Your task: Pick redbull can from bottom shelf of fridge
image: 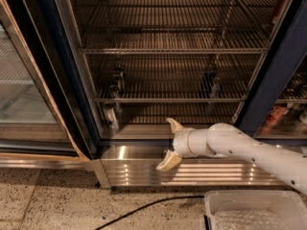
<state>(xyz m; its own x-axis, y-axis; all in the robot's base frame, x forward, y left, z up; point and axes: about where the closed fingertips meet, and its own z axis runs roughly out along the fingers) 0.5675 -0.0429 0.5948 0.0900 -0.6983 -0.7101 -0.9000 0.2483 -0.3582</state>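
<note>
The can [111,117] stands upright at the front-left corner of the bench [144,131], the lowest steel panel of the fridge [283,66]. The gripper [166,144] hangs outside the fridge, just before the middle of the bench's front edge, against the louvred base [129,172], well apart from the can. Its fingers [173,125] are spread wide, one above the other, holding nothing.

Commercial refreshment premises, shop or canteen type: large dark-framed display fridge [283,66] with sliding glass door [24,95], tiers of thin wire-grid racks [172,49] and a louvred stainless-steel base [129,169], set on a speckled terrazzo floor [48,200]. Also present: cream two-finger end effector [171,143] on a white robot arm [249,150], hanging before the fridge's lower sill, fingers spread apart.
</note>
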